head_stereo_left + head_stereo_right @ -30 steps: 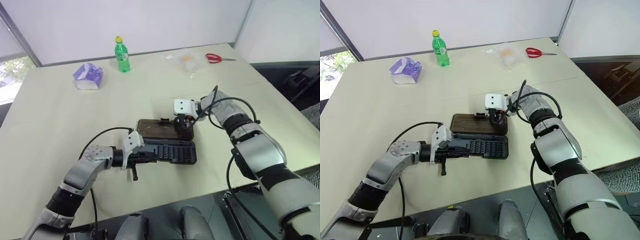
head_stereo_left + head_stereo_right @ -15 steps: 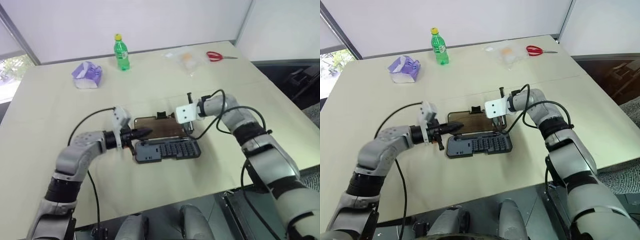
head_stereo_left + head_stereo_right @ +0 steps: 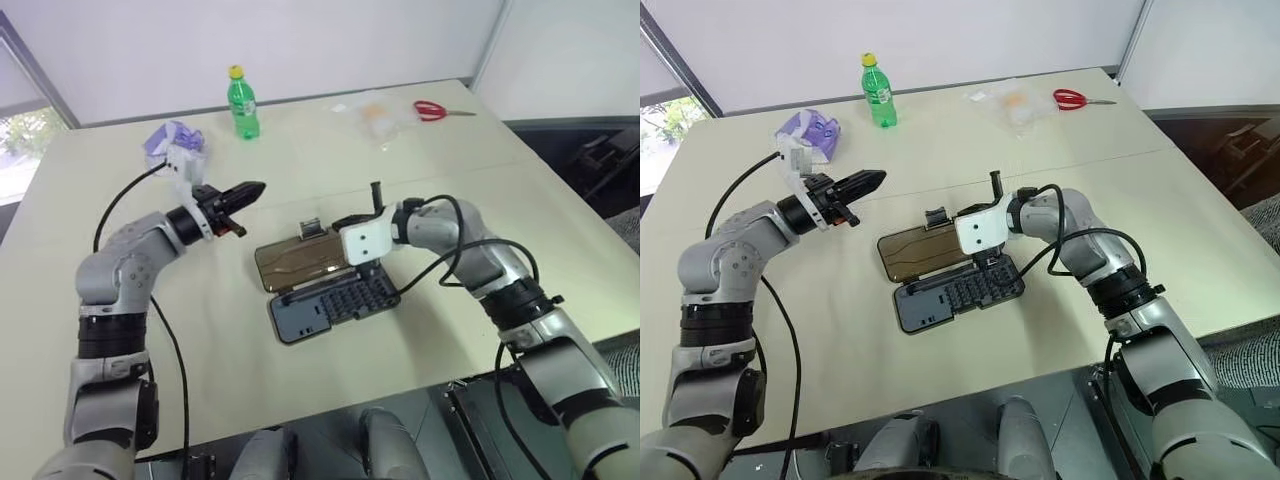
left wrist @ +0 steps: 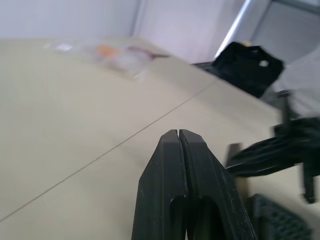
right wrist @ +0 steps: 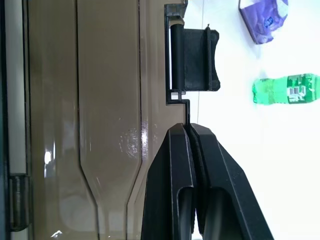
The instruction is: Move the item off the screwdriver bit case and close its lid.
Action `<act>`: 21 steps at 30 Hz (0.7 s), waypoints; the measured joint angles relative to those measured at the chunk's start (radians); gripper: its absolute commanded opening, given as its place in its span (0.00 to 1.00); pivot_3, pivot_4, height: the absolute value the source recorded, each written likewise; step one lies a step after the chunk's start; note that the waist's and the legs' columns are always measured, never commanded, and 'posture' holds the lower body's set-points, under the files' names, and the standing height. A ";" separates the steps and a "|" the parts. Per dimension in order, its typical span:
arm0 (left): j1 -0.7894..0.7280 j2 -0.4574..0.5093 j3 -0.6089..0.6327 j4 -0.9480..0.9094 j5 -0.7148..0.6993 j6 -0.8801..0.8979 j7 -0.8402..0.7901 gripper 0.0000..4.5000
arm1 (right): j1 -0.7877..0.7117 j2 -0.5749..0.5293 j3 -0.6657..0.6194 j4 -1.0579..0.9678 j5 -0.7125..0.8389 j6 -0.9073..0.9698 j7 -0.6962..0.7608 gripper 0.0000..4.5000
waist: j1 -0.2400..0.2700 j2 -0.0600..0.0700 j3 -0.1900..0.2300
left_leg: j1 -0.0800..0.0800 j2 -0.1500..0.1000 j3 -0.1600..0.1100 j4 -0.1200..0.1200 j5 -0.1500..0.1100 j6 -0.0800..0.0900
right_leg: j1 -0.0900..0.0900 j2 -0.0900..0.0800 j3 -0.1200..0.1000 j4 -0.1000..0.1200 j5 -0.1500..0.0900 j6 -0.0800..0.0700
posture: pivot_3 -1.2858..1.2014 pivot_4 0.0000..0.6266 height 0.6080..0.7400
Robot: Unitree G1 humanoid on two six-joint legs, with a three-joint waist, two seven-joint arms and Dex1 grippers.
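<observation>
The screwdriver bit case lies open mid-table, its grey tray of bits nearest me. Its brown translucent lid is tilted up behind the tray. The small black clip-like item sits at the lid's far edge and juts out over the table. My right gripper is shut on that same lid edge just short of the item. My left gripper is shut and empty, raised above the table well to the left of the case.
At the back of the table stand a green bottle and a purple packet. A clear plastic bag and red-handled scissors lie at the back right. The table's front edge runs just below the case.
My left gripper moved away from the tray's left end and swung up and away to the left. The case has turned slightly on the table. My right gripper rose and drew back along the lid.
</observation>
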 measured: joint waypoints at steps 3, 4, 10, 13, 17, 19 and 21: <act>0.017 0.017 -0.043 0.072 0.067 -0.071 -0.044 0.00 | 0.021 -0.001 -0.008 -0.048 0.005 0.047 0.006 0.01 | 0.001 0.000 0.000 | -0.001 0.000 0.000 0.000 0.000 0.000 | 0.000 0.000 0.000 0.000 0.000 0.000 | 0.52 0.24 1.00; 0.031 0.020 -0.070 0.088 0.089 -0.094 -0.067 0.00 | 0.025 -0.002 -0.009 -0.060 0.009 0.060 0.009 0.01 | 0.001 0.000 0.000 | -0.001 0.000 0.000 0.000 0.000 0.000 | 0.000 0.000 0.000 -0.001 0.000 0.000 | 0.52 0.24 1.00; 0.078 -0.006 -0.188 0.152 0.160 -0.165 -0.178 0.00 | 0.026 -0.011 -0.008 -0.074 0.012 0.092 0.012 0.01 | 0.001 -0.001 0.000 | -0.004 0.000 0.000 0.002 0.000 0.000 | -0.002 0.000 -0.001 0.000 0.000 0.000 | 0.52 0.24 1.00; 0.078 -0.013 -0.204 0.150 0.165 -0.167 -0.205 0.00 | 0.026 -0.018 -0.008 -0.076 0.012 0.096 0.012 0.01 | 0.001 -0.001 0.000 | -0.004 0.000 0.000 0.002 0.000 0.000 | -0.002 0.000 -0.001 0.000 0.000 0.000 | 0.52 0.24 1.00; 0.078 -0.024 -0.209 0.146 0.166 -0.167 -0.218 0.00 | 0.026 -0.019 -0.008 -0.088 0.012 0.110 0.012 0.06 | 0.001 -0.001 0.000 | -0.004 0.000 0.000 0.002 0.000 0.000 | -0.002 0.000 -0.001 0.000 0.000 0.000 | 0.52 0.24 1.00; 0.078 -0.025 -0.210 0.141 0.166 -0.166 -0.230 0.00 | 0.026 -0.020 -0.009 -0.104 0.016 0.117 0.016 0.21 | 0.001 -0.001 0.000 | -0.004 0.000 0.000 0.002 0.000 0.000 | -0.002 0.000 -0.001 0.000 0.000 0.000 | 0.52 0.24 1.00; 0.078 -0.026 -0.210 0.134 0.166 -0.166 -0.239 0.00 | 0.026 -0.023 -0.009 -0.121 0.022 0.133 0.024 0.45 | 0.001 -0.001 0.000 | -0.004 0.000 0.000 0.002 0.000 0.000 | -0.002 0.000 -0.001 0.000 0.000 0.000 | 0.52 0.24 1.00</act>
